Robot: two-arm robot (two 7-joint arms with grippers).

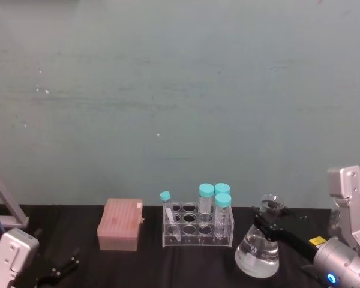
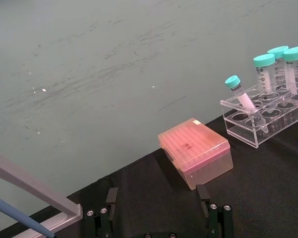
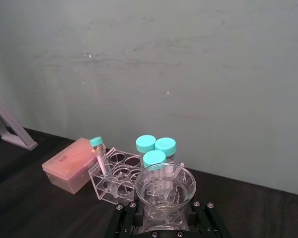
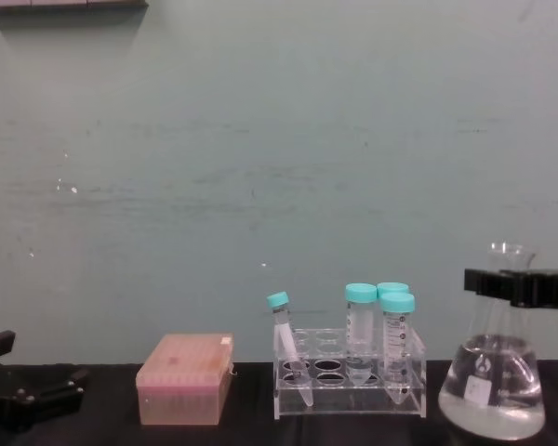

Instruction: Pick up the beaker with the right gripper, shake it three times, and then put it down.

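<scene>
Glass, clear and tilted: the beaker [image 1: 258,252] hung over the right end of the black table [image 1: 138,267], its wide base lifted off the surface. A pool of clear liquid sat in the bottom. Its long axis leaned to the right, narrow neck on top.

And there was the right gripper [image 1: 265,223], reaching in level from the right side and crossing that neck square-on, just under the flared rim. In the right wrist view the jaws hugged the glass on both sides with no gap to speak of, so I judged it clamped on the neck. The lift, then, was already done, and the shake under way.

Just to the beaker's left stood the rack [image 1: 198,231] of teal-capped tubes, near enough to mind during a shake. Beyond it sat the pink box [image 1: 120,225]. Far off at the left edge rested the left gripper [image 1: 63,267], fingers spread and holding nothing, well apart from the beaker.
</scene>
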